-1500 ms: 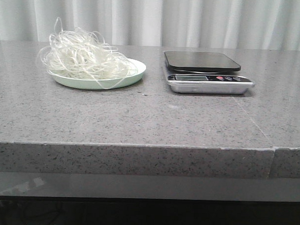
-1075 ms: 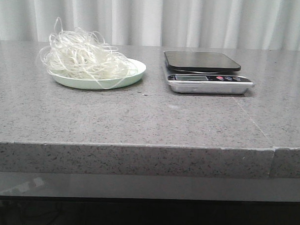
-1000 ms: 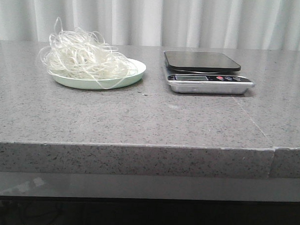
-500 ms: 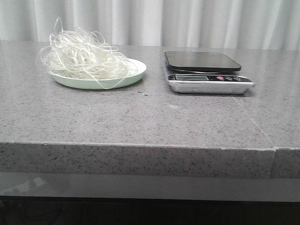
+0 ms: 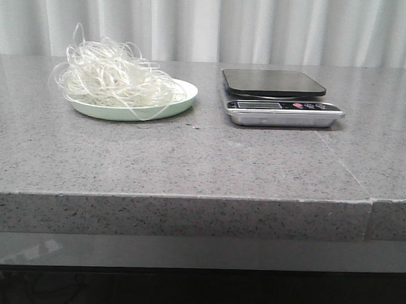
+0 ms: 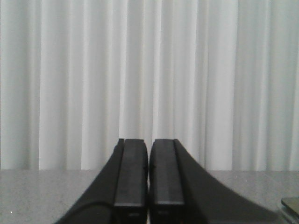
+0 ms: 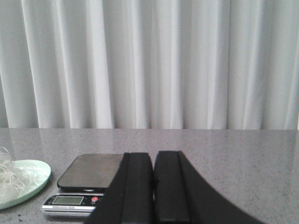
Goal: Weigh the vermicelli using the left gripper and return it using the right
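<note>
Nearest, left gripper (image 6: 148, 186) and right gripper (image 7: 154, 186) both pressed together, empty. Further out, vermicelli (image 5: 112, 79) heaped on a pale green plate (image 5: 181, 99), left of the scale (image 5: 275, 94) and close beside it. Likely trouble: loose strands snagging, shedding in transit, dragging the plate. Nothing between plate and scale; curtain (image 5: 261, 27) beyond.

A green plate (image 5: 181, 101) sat beside a scale (image 5: 279, 98) on the grey table (image 5: 189, 165). White curtains (image 5: 261, 27) hung behind.
</note>
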{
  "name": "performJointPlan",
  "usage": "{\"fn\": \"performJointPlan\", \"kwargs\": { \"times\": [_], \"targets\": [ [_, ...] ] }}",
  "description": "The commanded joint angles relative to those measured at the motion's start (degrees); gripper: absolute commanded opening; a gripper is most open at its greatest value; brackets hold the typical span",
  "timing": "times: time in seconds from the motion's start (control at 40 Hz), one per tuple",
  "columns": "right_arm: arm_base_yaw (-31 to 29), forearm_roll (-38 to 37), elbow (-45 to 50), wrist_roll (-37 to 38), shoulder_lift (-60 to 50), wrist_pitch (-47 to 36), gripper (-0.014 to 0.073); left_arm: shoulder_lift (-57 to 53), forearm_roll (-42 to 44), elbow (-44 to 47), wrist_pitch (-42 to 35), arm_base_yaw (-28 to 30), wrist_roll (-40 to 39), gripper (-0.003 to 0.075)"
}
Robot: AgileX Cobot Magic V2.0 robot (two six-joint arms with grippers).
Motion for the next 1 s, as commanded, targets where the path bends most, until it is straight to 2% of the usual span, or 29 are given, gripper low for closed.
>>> {"fn": "performJointPlan", "kwargs": {
  "times": [0.0,0.25,0.5,0.65,0.97],
  "targets": [
    [-0.3,-0.1,-6.5,0.0,5.2,0.4,0.0164,4.6,0.0,-7.5,0.5,-0.1,-0.3,0.0155],
    [-0.3,-0.1,-16.0,0.0,17.1,9.0,0.0164,15.6,0.0,-19.4,13.4,-0.1,-0.3,0.0155],
    [-0.3,-0.1,-16.5,0.0,26.5,10.0,0.0164,24.6,0.0,-20.0,23.3,-0.1,-0.3,0.0155],
    [-0.3,-0.1,-16.5,0.0,31.2,10.0,0.0164,29.2,0.0,-20.0,26.0,-0.1,-0.3,0.0155],
    [-0.3,-0.1,-16.5,0.0,38.7,11.2,0.0164,34.9,0.0,-20.0,26.2,-0.1,-0.3,0.0155]
  ]
}}
